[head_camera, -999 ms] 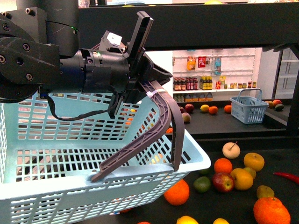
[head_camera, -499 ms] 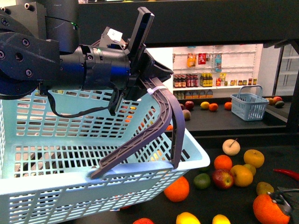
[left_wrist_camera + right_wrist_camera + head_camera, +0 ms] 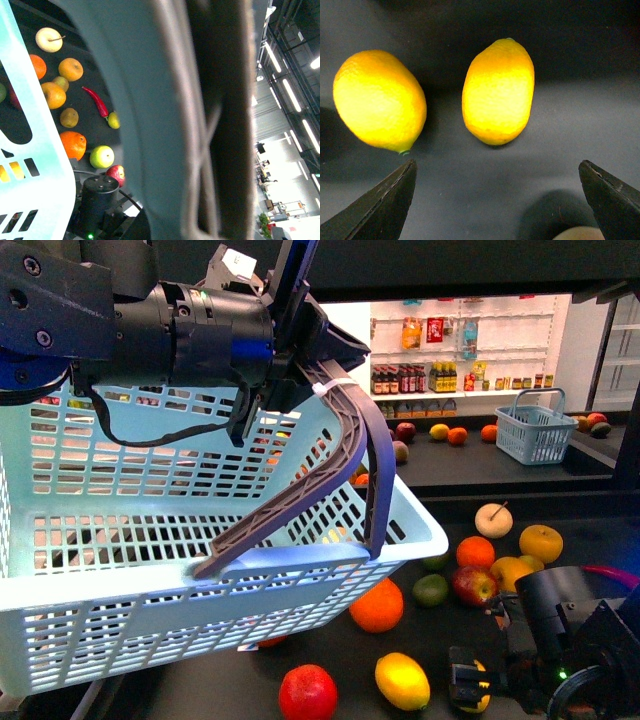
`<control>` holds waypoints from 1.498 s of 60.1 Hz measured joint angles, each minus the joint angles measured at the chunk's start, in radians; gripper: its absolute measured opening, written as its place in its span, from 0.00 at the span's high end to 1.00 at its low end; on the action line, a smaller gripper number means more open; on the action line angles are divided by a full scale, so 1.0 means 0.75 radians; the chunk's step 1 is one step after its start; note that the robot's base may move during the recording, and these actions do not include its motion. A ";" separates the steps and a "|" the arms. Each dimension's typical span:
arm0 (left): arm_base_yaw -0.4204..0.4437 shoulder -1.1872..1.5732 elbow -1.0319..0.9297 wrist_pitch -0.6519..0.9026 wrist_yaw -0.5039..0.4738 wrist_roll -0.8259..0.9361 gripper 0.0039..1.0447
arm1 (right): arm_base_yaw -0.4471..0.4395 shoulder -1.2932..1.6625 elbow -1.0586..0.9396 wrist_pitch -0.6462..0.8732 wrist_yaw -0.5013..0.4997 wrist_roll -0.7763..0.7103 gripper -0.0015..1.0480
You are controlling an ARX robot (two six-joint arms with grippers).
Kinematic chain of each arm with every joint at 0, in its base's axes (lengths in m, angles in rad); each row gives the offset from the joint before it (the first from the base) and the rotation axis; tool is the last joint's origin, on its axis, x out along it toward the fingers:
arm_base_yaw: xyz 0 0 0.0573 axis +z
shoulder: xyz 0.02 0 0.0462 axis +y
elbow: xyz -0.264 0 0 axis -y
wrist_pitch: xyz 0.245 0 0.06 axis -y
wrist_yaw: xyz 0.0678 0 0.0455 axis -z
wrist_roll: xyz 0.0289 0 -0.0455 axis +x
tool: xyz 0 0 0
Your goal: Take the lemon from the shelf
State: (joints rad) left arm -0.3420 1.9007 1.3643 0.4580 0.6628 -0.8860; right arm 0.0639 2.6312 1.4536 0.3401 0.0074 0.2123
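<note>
1. The right gripper is wide open and holds nothing. Both dark fingertips are low over the black tray of the shelf.
2. The lemon lies on this tray, directly ahead of the gap between the jaws and not yet between them. A second lemon lies near it, apart, ahead of one fingertip.
3. In the front view only one lemon shows clearly. It is at the front of the tray, between a red apple and the right gripper. I cannot tell which of the two lemons it is.
4. The left gripper seems closed on the handle of the light blue basket, which hangs tilted above the fruits.
5. Possible problems, in my judgement:
   - a fingertip can hit the second lemon during the approach and push it into the first one;
   - the smooth oval skin can slip out if the jaws close near its end;
   - a nudged lemon can roll on the flat tray.
6. No writing can be read. The bottles and packets on the white shelves are too small, and the white tag on the left arm shows no readable text.
</note>
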 joint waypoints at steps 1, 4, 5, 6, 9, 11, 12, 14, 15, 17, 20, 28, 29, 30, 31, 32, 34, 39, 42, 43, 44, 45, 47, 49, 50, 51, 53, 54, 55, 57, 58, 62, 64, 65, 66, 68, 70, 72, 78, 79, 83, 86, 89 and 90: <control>0.000 0.000 0.000 0.000 0.000 -0.001 0.95 | 0.000 0.017 0.024 -0.011 0.007 0.000 0.07; 0.000 0.000 0.000 0.000 -0.001 -0.001 0.95 | 0.000 0.051 0.071 -0.031 0.026 -0.004 0.07; 0.000 0.000 0.000 0.000 -0.001 -0.001 0.95 | 0.000 0.060 0.082 -0.034 0.028 -0.004 0.07; 0.000 0.000 0.000 0.000 -0.001 -0.001 0.95 | 0.000 0.068 0.093 -0.037 0.030 -0.004 0.07; 0.000 0.000 0.000 0.000 -0.002 -0.001 0.95 | -0.001 0.098 0.136 -0.051 0.028 -0.004 0.07; 0.000 0.000 0.000 0.000 -0.002 -0.001 0.95 | -0.001 0.116 0.164 -0.060 0.030 -0.005 0.07; 0.000 0.000 0.000 0.000 -0.002 -0.001 0.95 | -0.001 0.123 0.172 -0.064 0.030 -0.005 0.07; 0.000 0.000 0.000 0.000 -0.002 -0.001 0.95 | -0.001 0.139 0.199 -0.077 0.030 -0.007 0.07; 0.000 0.000 0.000 0.000 -0.002 0.000 0.95 | -0.001 0.144 0.210 -0.082 0.029 -0.008 0.07; 0.000 0.000 0.000 0.000 -0.002 0.000 0.95 | -0.001 0.161 0.238 -0.092 0.028 -0.010 0.07; 0.000 0.000 0.000 0.000 -0.001 -0.001 0.95 | -0.001 0.180 0.273 -0.107 0.026 -0.014 0.07; 0.000 0.000 0.000 0.000 -0.001 -0.001 0.95 | -0.001 0.218 0.340 -0.134 0.030 -0.027 0.07; 0.000 0.000 0.000 0.000 -0.001 -0.001 0.95 | -0.001 0.222 0.345 -0.136 0.031 -0.030 0.07; 0.000 0.000 0.000 0.000 -0.001 -0.001 0.95 | -0.001 0.228 0.353 -0.140 0.032 -0.032 0.07; 0.000 0.000 0.000 0.000 -0.001 -0.001 0.95 | -0.001 0.231 0.358 -0.142 0.034 -0.032 0.07; 0.000 0.000 0.000 0.000 -0.001 0.000 0.95 | -0.001 0.234 0.362 -0.145 0.035 -0.035 0.07; 0.000 0.000 0.000 0.000 -0.001 -0.001 0.95 | -0.001 0.247 0.375 -0.152 0.036 -0.039 0.07; 0.000 0.000 0.000 0.000 -0.001 -0.001 0.95 | -0.004 0.273 0.407 -0.164 0.043 -0.042 0.07; 0.000 0.000 0.000 0.000 -0.001 -0.001 0.95 | -0.005 0.288 0.422 -0.173 0.045 -0.042 0.07; 0.000 0.000 0.000 0.000 -0.001 -0.001 0.95 | -0.006 0.293 0.427 -0.176 0.045 -0.043 0.07; 0.000 0.000 0.000 0.000 -0.001 -0.001 0.95 | -0.006 0.295 0.430 -0.178 0.045 -0.043 0.07; 0.000 0.000 0.000 0.000 -0.002 -0.001 0.95 | -0.007 0.297 0.432 -0.178 0.045 -0.043 0.07; 0.000 0.000 0.000 0.000 -0.002 -0.001 0.95 | -0.008 0.304 0.437 -0.181 0.045 -0.044 0.07; 0.000 0.000 0.000 0.000 -0.002 -0.001 0.95 | -0.010 0.309 0.445 -0.185 0.044 -0.044 0.07; 0.000 0.000 0.000 0.000 -0.002 -0.001 0.95 | -0.010 0.311 0.447 -0.186 0.044 -0.044 0.07; 0.000 0.000 0.000 0.000 -0.002 -0.001 0.95 | -0.010 0.312 0.450 -0.186 0.044 -0.044 0.07; 0.000 0.000 0.000 0.000 -0.001 -0.001 0.95 | -0.012 0.316 0.458 -0.190 0.044 -0.044 0.07; 0.000 0.000 0.000 0.000 -0.001 -0.001 0.95 | -0.012 0.317 0.462 -0.193 0.044 -0.044 0.07; 0.000 0.000 0.000 0.000 -0.001 -0.001 0.95 | -0.013 0.319 0.468 -0.195 0.045 -0.044 0.07; 0.000 0.000 0.000 0.000 -0.001 -0.001 0.95 | -0.013 0.321 0.475 -0.197 0.045 -0.044 0.10; 0.000 0.000 0.000 0.000 -0.001 -0.001 0.95 | -0.014 0.322 0.480 -0.199 0.045 -0.045 0.13; 0.000 0.000 0.000 0.000 -0.001 -0.001 0.95 | -0.015 0.323 0.490 -0.199 0.044 -0.044 0.21; 0.000 0.000 0.000 0.000 -0.001 -0.001 0.95 | -0.016 0.323 0.494 -0.199 0.043 -0.044 0.28; 0.000 0.000 0.000 0.000 -0.001 -0.001 0.95 | -0.016 0.323 0.495 -0.199 0.040 -0.044 0.31; 0.000 0.000 0.000 0.000 -0.001 -0.001 0.95 | -0.017 0.323 0.495 -0.199 0.038 -0.044 0.34; 0.000 0.000 0.000 0.000 -0.001 -0.001 0.95 | -0.018 0.323 0.496 -0.202 0.035 -0.043 0.41; 0.000 0.000 0.000 0.000 -0.001 -0.001 0.95 | -0.019 0.323 0.496 -0.204 0.031 -0.043 0.45; 0.000 0.000 0.000 0.000 -0.001 -0.001 0.95 | -0.020 0.323 0.496 -0.204 0.030 -0.042 0.48; 0.000 0.000 0.000 0.000 -0.002 -0.001 0.95 | -0.023 0.323 0.496 -0.209 0.021 -0.031 0.53; 0.000 0.000 0.000 0.000 -0.001 -0.001 0.95 | -0.024 0.323 0.496 -0.210 0.020 -0.029 0.53; 0.000 0.000 0.000 0.000 -0.001 -0.001 0.95 | -0.027 0.320 0.493 -0.211 0.016 -0.013 0.54; 0.000 0.000 0.000 0.000 -0.001 -0.001 0.95 | -0.031 0.311 0.482 -0.211 0.015 0.005 0.54; 0.000 0.000 0.000 0.000 -0.001 -0.001 0.95 | -0.034 0.300 0.467 -0.211 0.013 0.025 0.54; 0.000 0.000 0.000 0.000 -0.001 -0.001 0.95 | -0.036 0.290 0.454 -0.211 0.013 0.036 0.54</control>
State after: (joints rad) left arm -0.3420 1.9007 1.3643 0.4580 0.6621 -0.8864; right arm 0.0368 2.8491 1.7939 0.1822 0.0174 0.2394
